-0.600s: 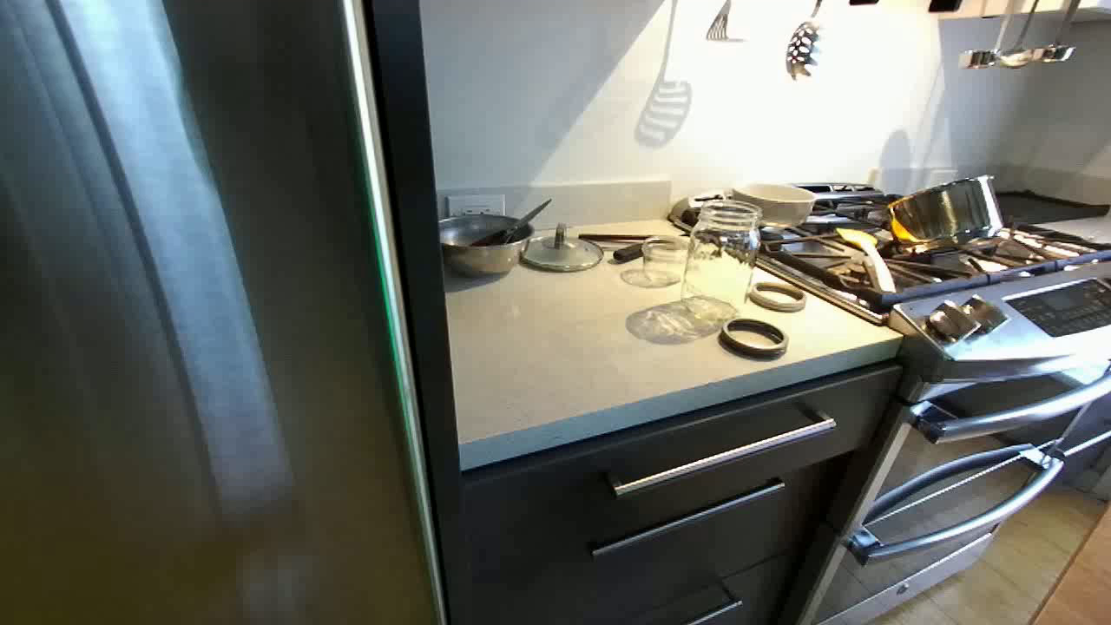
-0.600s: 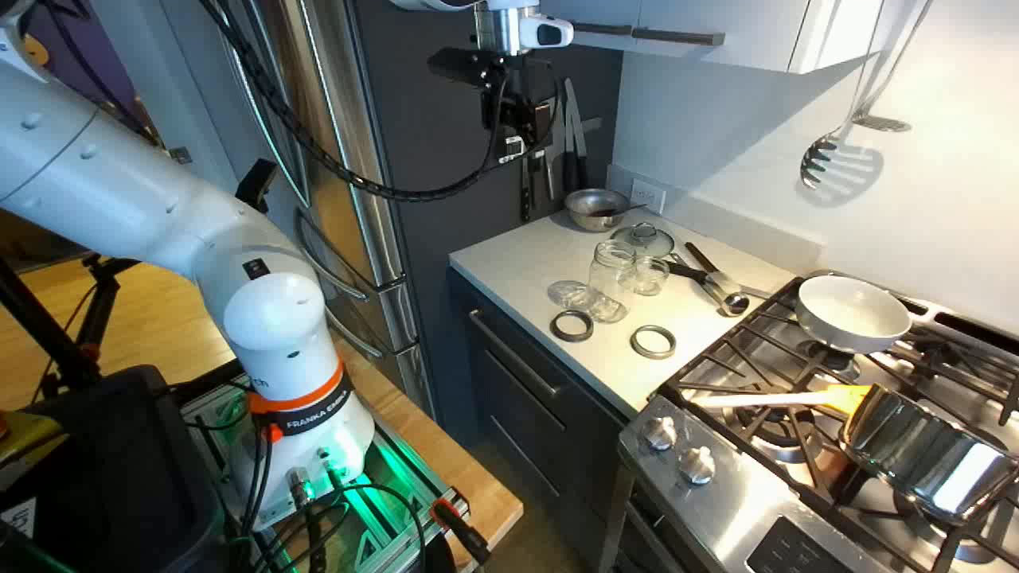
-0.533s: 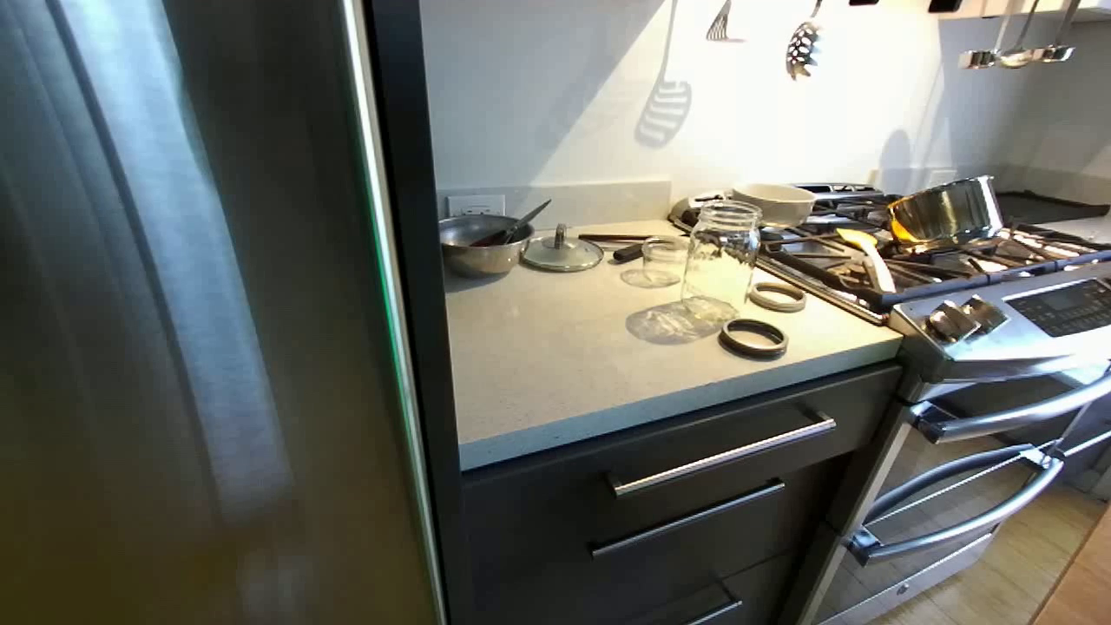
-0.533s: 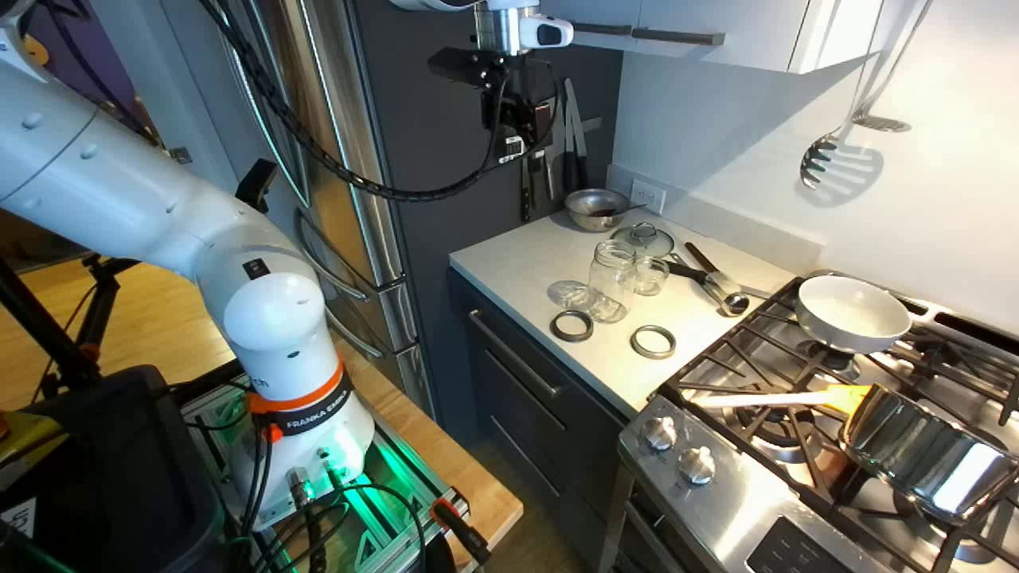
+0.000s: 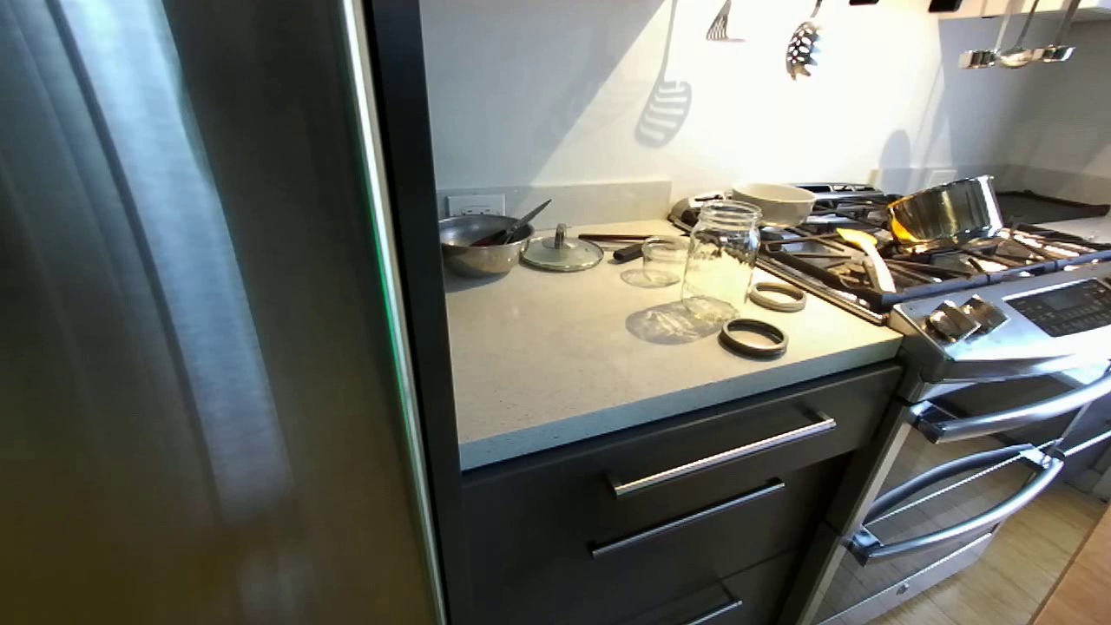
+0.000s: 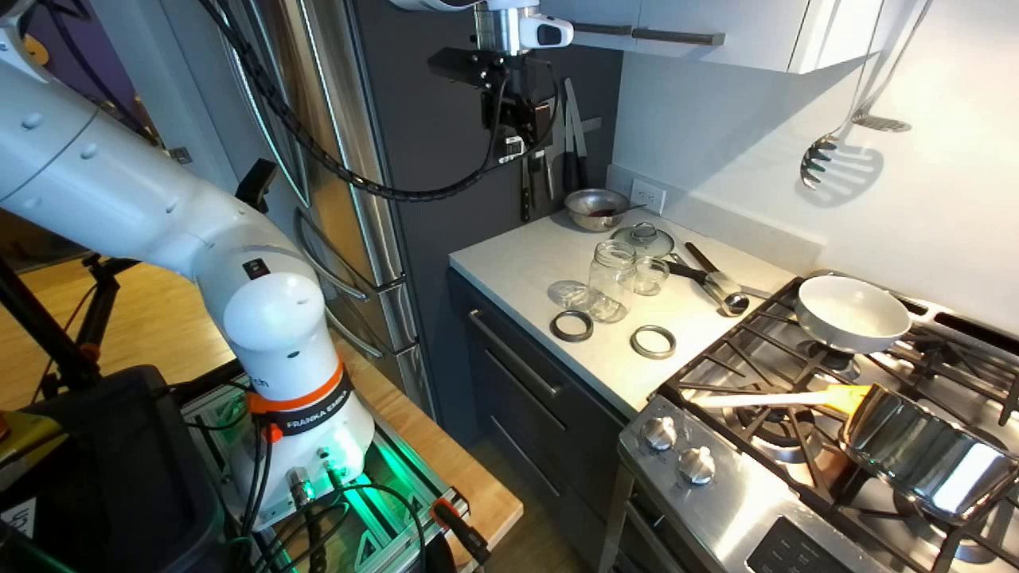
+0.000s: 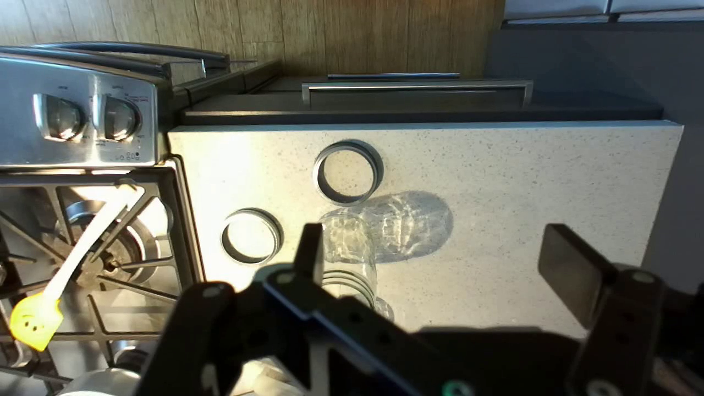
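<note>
My gripper (image 7: 434, 242) is open and empty, its two fingers wide apart, high above the light counter (image 7: 522, 181) in the wrist view. In an exterior view the gripper (image 6: 521, 135) hangs well above the counter, before a dark panel. A clear glass jar (image 7: 352, 242) stands upright below, partly hidden by one finger; it shows in both exterior views (image 5: 720, 260) (image 6: 611, 278). A smaller clear glass (image 6: 651, 276) stands beside it. Two grey rings lie flat near the jar: a front ring (image 7: 318, 175) near the counter edge and another ring (image 7: 224, 237) nearer the stove.
A metal bowl (image 6: 595, 219) with a utensil, a glass lid (image 6: 643, 239) and several utensils (image 6: 720, 290) lie at the back. The stove holds a white pan (image 6: 836, 330), a tilted steel pot (image 6: 923, 454) and a yellow spatula (image 6: 764, 400). Knives (image 6: 575, 131) hang behind the gripper; cabinets (image 6: 716, 20) are overhead.
</note>
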